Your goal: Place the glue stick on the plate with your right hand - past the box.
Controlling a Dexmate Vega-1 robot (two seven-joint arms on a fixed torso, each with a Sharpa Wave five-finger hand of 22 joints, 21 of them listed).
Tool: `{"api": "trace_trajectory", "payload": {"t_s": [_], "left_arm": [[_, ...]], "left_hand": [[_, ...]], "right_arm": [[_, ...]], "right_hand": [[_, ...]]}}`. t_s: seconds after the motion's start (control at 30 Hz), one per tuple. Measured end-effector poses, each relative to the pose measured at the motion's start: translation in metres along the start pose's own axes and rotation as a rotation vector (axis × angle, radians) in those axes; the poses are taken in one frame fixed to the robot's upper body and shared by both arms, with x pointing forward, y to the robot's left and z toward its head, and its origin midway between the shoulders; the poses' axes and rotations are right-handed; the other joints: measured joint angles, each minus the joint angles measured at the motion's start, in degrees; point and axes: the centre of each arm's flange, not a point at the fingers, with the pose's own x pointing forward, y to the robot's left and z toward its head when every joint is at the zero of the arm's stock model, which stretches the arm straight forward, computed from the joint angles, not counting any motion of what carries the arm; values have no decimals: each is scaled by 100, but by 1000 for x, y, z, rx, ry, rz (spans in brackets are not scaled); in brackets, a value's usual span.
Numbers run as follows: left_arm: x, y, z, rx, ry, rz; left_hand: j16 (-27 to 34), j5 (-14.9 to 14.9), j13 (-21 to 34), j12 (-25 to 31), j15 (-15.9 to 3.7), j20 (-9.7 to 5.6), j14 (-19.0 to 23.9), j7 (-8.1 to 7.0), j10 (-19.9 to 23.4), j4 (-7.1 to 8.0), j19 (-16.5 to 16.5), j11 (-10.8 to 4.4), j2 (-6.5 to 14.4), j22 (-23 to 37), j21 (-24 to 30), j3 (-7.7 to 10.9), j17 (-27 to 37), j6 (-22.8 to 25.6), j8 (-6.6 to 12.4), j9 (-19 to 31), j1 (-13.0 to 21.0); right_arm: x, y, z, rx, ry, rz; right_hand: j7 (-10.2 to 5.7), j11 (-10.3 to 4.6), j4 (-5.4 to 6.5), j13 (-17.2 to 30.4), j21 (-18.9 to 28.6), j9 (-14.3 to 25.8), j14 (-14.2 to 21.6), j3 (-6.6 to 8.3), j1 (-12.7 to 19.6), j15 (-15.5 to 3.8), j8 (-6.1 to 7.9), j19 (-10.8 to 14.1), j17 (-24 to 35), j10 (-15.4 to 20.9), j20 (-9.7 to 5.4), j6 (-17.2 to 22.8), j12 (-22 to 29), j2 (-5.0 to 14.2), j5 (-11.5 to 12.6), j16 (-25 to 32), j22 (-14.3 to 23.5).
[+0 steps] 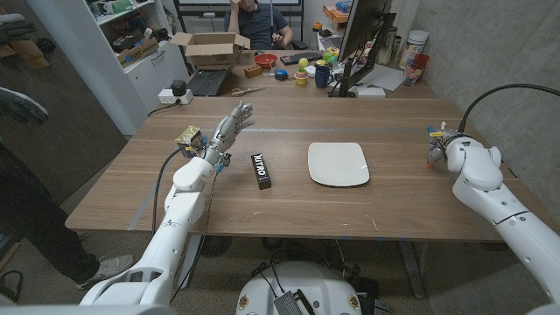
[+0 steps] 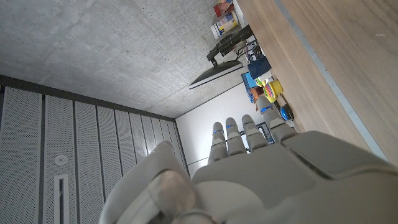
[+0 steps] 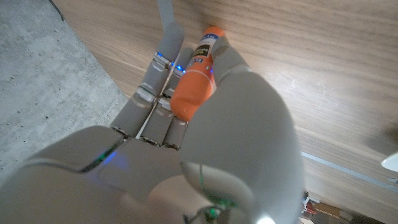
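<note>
An orange glue stick [image 3: 194, 78] lies between the thumb and fingers of my right hand [image 3: 211, 149], which grips it just above the wood. In the head view that right hand [image 1: 437, 147] is low over the table's right side, well to the right of the white plate [image 1: 338, 164]. The plate lies at the table's middle. A black box [image 1: 262, 171] lies on the wood to the left of the plate. My left hand [image 1: 232, 122] hangs above the table behind the box, fingers stretched out and holding nothing; the left wrist view shows this left hand [image 2: 249, 168] with straight fingers.
The table's far end holds a laptop [image 1: 208, 82], a cardboard box [image 1: 210, 45], a monitor [image 1: 360, 39], cups and small items. A person [image 1: 255, 22] sits behind it; another person [image 1: 26, 175] stands at the left edge. A pale tape line [image 1: 289, 130] crosses the wood.
</note>
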Motion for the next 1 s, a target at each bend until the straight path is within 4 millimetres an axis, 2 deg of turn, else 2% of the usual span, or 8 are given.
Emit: {"api": "trace_trajectory", "payload": {"t_s": [0.13,0.37,1.0], "left_arm": [[-1,0,-1,-1,2,1],[-2,0,-2,-4,3,2],[-4,0,-4,-9,6,3]], "left_hand": [[0,0,0,0,-29,-5,-29,0,0,6,6,0,0,0,0,-6,0,0,0,0,0],[0,0,0,0,-10,-20,-48,0,0,7,21,0,-30,0,0,-6,0,0,0,0,-30],[1,22,0,0,-10,-52,-47,31,-37,-26,-11,23,0,0,0,-38,0,-31,0,0,-60]], "right_arm": [[-1,-3,1,6,-20,-30],[-4,-5,0,11,-26,-51],[-16,-28,9,6,-71,-133]], "right_hand": [[24,34,29,-29,22,-59,60,-28,-15,59,-1,1,-10,148,2,202,11,15,0,0,-31],[107,5,52,-88,102,-114,92,-52,-28,89,-1,3,-28,241,2,344,11,28,-44,3,-60],[114,45,43,-80,110,-170,123,-76,-28,118,-67,41,-62,282,-9,413,10,28,-49,92,-99]]}}
